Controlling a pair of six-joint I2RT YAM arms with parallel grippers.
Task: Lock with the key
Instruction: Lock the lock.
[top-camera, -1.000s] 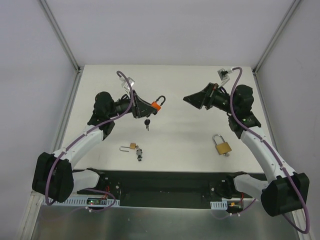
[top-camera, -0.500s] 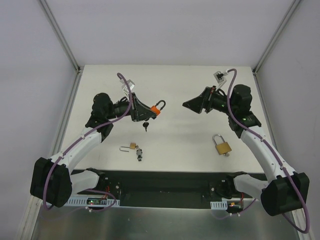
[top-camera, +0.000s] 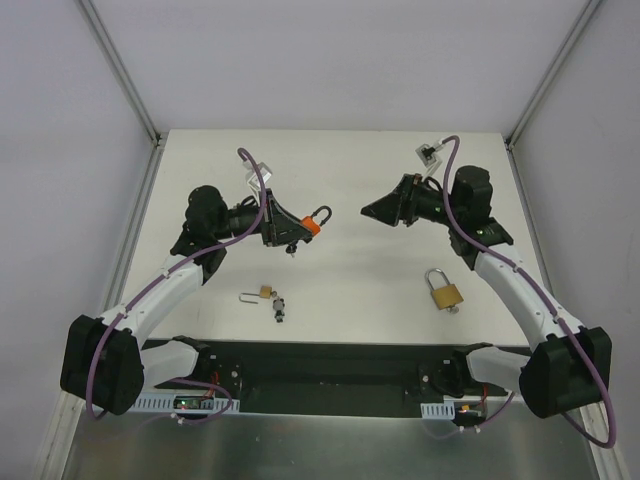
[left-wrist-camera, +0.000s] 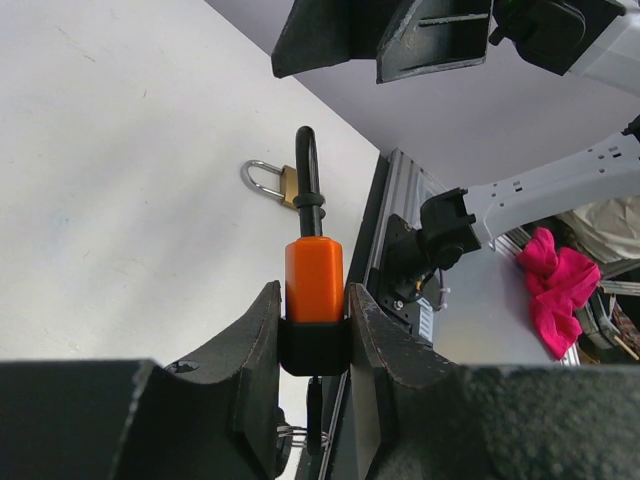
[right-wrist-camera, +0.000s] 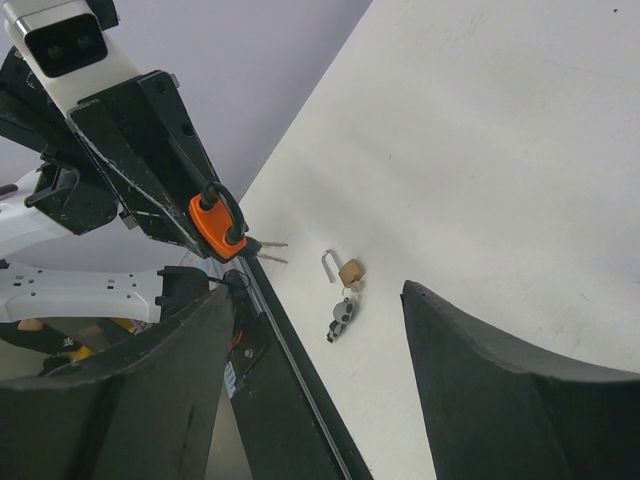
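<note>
Left hand (left-wrist-camera: 315, 322) is pinching the orange padlock (left-wrist-camera: 314, 280) by its body and holding it off the table (top-camera: 350, 160), black shackle pointing away from the wrist. Keys (right-wrist-camera: 268, 249) are hanging just under the orange padlock. Right hand (top-camera: 368, 211) is hovering to its right, well apart, fingers (right-wrist-camera: 500, 390) spread, gripping nothing. Large brass padlock (top-camera: 445, 291) is lying on the table right of the orange padlock and nearer the bases. I'm seeing a small brass padlock (top-camera: 262, 293) nearer the bases too.
</note>
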